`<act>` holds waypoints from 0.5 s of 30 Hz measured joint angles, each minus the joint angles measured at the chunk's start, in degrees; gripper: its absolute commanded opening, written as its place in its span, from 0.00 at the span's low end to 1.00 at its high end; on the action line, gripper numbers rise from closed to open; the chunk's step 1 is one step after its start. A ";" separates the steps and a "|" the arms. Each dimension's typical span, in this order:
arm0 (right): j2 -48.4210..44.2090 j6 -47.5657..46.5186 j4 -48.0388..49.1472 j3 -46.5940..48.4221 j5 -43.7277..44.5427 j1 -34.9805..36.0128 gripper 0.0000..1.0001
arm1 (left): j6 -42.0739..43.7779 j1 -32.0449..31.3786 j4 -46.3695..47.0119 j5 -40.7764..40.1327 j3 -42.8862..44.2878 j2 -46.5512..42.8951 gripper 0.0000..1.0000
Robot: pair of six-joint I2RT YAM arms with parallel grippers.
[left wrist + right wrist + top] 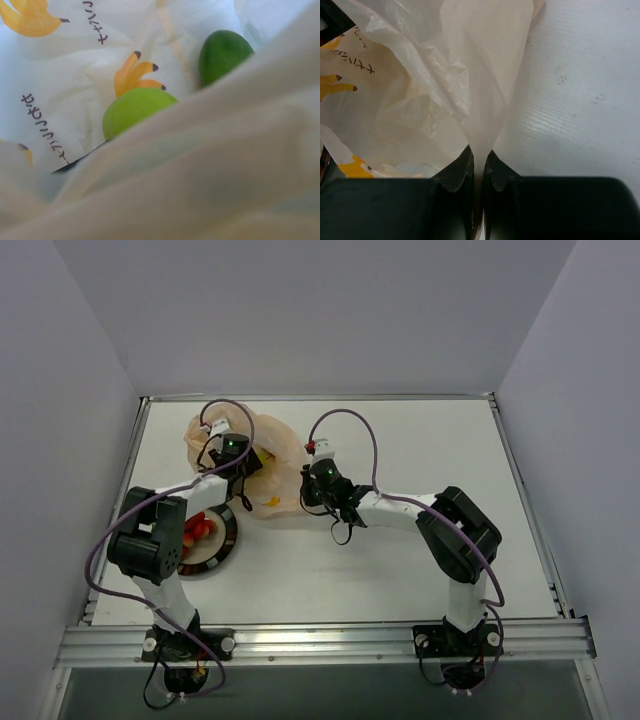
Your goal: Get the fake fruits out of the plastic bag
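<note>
The left gripper (232, 454) is hanging over the crinkled plastic bag (278, 445) at the table's (430, 440) far left, the right gripper (311, 486) is sitting against the bag's right edge, and red fruit pieces (200, 528) are lying on a black-rimmed plate (229, 538) partly hidden beneath the left arm (150, 540).

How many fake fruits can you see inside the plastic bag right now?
2. A yellow-green fruit sits mid-frame in the left wrist view, a dark green fruit up to its right. Folds of the plastic bag cover much, so more may be hidden.
</note>
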 measured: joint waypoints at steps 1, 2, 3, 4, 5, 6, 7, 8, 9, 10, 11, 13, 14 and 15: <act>0.00 0.00 -0.02 0.00 0.04 -0.02 0.04 | -0.02 0.00 -0.04 0.68 -0.70 -0.96 0.22; 0.00 0.00 -0.04 0.04 0.09 -0.02 0.04 | -0.09 0.00 -0.37 1.53 -1.55 -2.38 0.21; 0.00 0.02 -0.11 0.20 0.22 -0.04 0.04 | -0.20 0.00 -0.87 2.27 -2.38 -4.04 0.20; 0.00 0.02 -0.13 0.39 0.26 -0.04 0.04 | -0.39 0.00 -1.49 3.08 -3.10 -6.01 0.20; 0.02 0.04 -0.35 1.05 0.42 -0.07 0.04 | -0.72 0.00 -2.25 4.09 -3.63 -8.09 0.20; 0.15 0.07 -0.48 1.68 0.48 -0.09 0.04 | -1.03 0.02 -2.71 5.01 -4.02 -10.25 0.20; 0.35 0.13 -0.50 2.67 0.59 -0.11 0.04 | -1.51 0.02 -3.02 6.16 -4.35 -12.37 0.20; 0.59 0.20 -0.46 3.67 0.72 -0.15 0.03 | -1.88 0.02 -3.61 7.26 -4.39 -14.36 0.20; 0.87 0.24 -0.42 4.66 0.90 -0.20 0.03 | -2.21 0.02 -3.98 8.50 -4.39 -16.09 0.20; 1.27 0.35 -0.31 5.73 0.98 -0.28 0.03 | -2.45 0.02 -4.39 9.75 -4.39 -17.68 0.19; 1.84 0.48 -0.04 6.86 1.09 -0.44 0.03 | -2.71 0.02 -5.22 11.23 -4.39 -19.41 0.19; 2.69 0.66 0.04 8.28 1.53 -0.70 0.03 | -3.04 0.02 -7.28 13.99 -4.42 -21.81 0.19; 3.13 0.74 0.02 8.87 1.77 -0.85 0.03 | -3.04 0.02 -8.74 15.21 -4.42 -22.82 0.19; 3.52 0.92 -0.02 9.40 2.01 -0.96 0.02 | -2.97 0.02 -10.49 16.50 -4.44 -23.82 0.19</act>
